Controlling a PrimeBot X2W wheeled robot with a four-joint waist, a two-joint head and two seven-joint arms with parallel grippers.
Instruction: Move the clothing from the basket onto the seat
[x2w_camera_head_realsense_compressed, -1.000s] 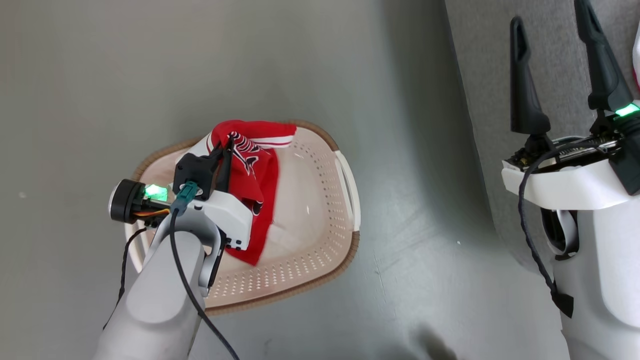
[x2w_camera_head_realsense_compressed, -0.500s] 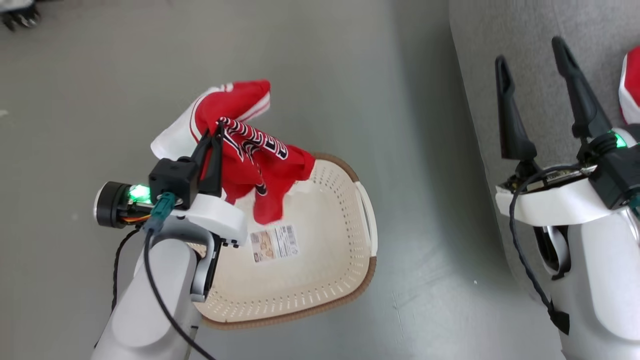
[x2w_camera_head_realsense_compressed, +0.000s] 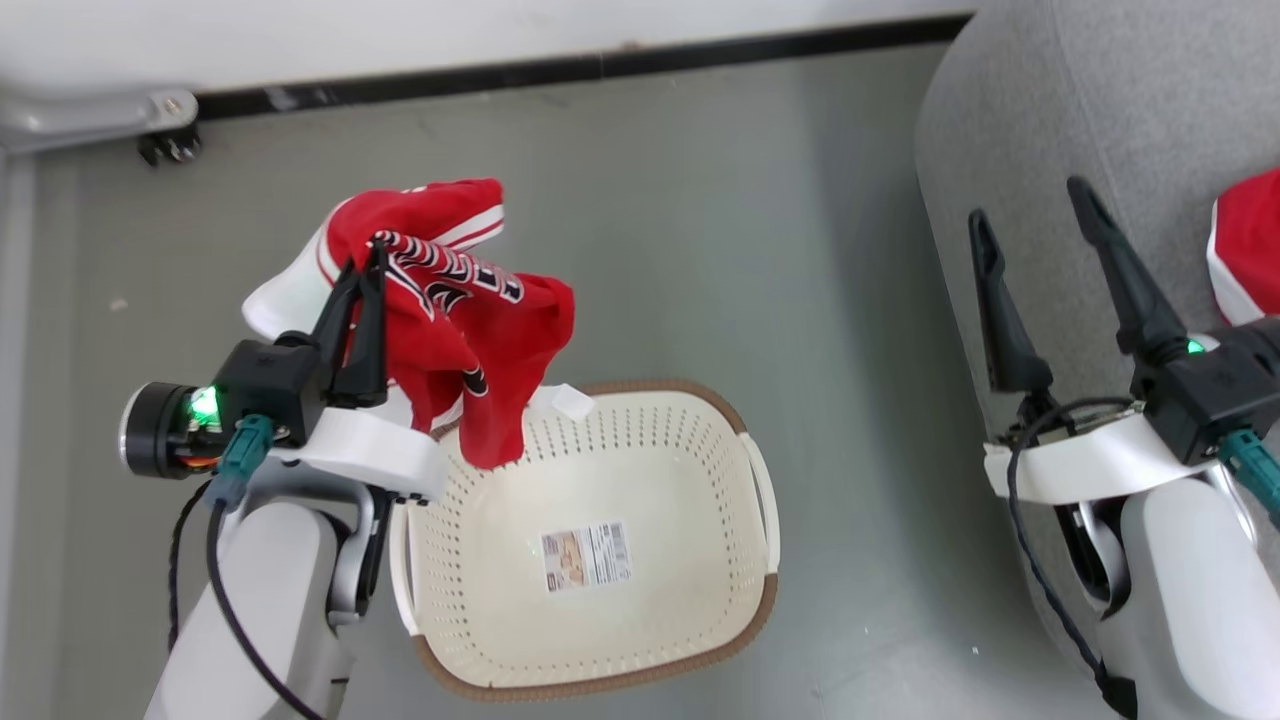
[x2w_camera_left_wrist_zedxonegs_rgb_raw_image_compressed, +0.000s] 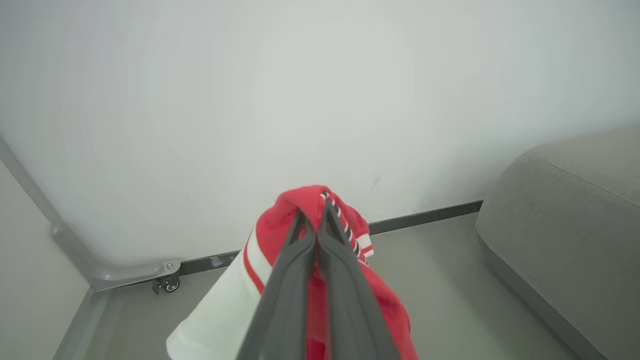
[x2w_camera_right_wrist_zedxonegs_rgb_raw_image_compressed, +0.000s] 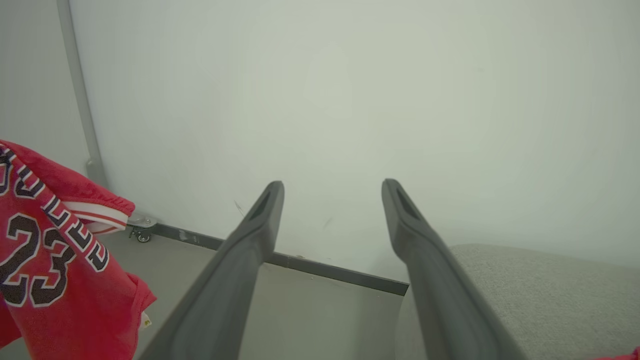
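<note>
You are in the carry step: your left pincer (x2w_camera_head_realsense_compressed: 366, 258) is pinching the red jersey (x2w_camera_head_realsense_compressed: 460, 330), which hangs over the basket (x2w_camera_head_realsense_compressed: 762, 500) at its far left corner, the lower hem just above the rim. A printed label (x2w_camera_head_realsense_compressed: 587, 556) lies on the basket's bottom, so this is likely the last piece. Next, swing the load right to the sofa (x2w_camera_head_realsense_compressed: 1100, 100), high enough for the trailing cloth to clear its rounded edge. Your right pincer (x2w_camera_head_realsense_compressed: 1027, 200), spread wide and holding nothing, hovers at that edge in the path. Another red garment (x2w_camera_head_realsense_compressed: 1240, 250) lies on the cushion.
</note>
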